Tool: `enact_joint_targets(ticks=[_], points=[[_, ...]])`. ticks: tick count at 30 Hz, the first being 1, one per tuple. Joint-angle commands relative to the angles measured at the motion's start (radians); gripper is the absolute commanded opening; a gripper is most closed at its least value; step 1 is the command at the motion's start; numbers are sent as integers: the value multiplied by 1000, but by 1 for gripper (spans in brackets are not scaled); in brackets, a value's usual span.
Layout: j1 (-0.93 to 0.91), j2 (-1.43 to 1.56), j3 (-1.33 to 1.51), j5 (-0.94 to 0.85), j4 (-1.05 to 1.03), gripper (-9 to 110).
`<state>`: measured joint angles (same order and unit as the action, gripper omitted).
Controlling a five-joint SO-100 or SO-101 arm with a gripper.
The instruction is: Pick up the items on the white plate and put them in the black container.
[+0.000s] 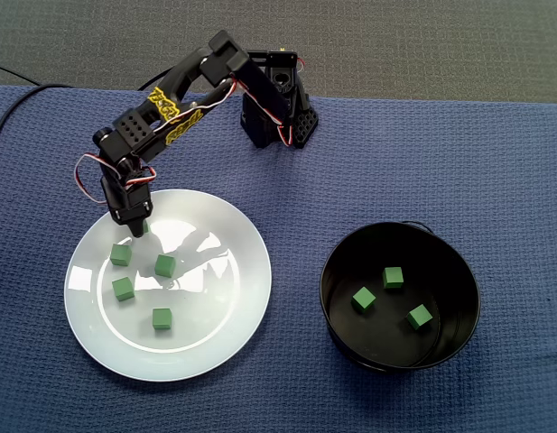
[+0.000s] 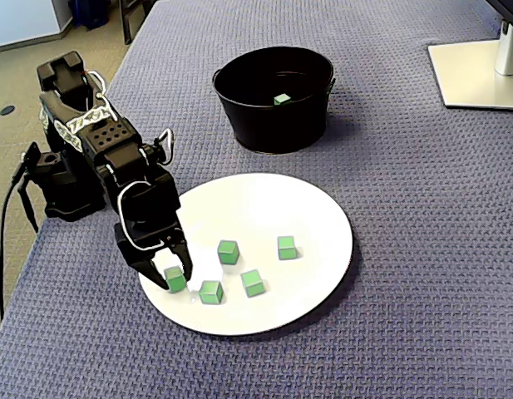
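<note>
A white plate (image 1: 224, 298) (image 2: 314, 216) holds several small green cubes, among them cubes (image 1: 164, 265) (image 2: 229, 252) lying loose near its middle. My gripper (image 1: 138, 227) (image 2: 171, 274) is down at the plate's rim on the arm's side, its jaws closed against the sides of one green cube (image 1: 145, 226) (image 2: 176, 281) that still rests on the plate. The black container (image 1: 459, 271) (image 2: 239, 108) stands apart from the plate and has three green cubes (image 1: 393, 277) inside in one fixed view; in the other only one cube (image 2: 282, 99) shows above the wall.
The arm's base (image 1: 278, 113) (image 2: 61, 183) stands at the blue cloth's edge. A white monitor foot (image 2: 480, 71) sits at the far right corner of a fixed view. A cable (image 2: 5, 241) hangs off the table by the base.
</note>
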<state>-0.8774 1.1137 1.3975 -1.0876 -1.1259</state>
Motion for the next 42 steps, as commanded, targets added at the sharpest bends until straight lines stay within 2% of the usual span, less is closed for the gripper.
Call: enact_joint_targets(ticks=[1, 6, 11, 16, 21, 25, 29, 35, 42], points=[[12, 143, 40, 38, 31, 0], [64, 318, 28, 100, -35, 0], [202, 566, -100, 250, -149, 0], [436, 741, -333, 431, -222, 0], [764, 850, -423, 529, -112, 0], [1025, 865, -316, 497, 60, 0], [1180, 839, -141, 482, 189, 0], [1275, 721, 153, 532, 360, 0], [1302, 612, 347, 548, 434, 0]])
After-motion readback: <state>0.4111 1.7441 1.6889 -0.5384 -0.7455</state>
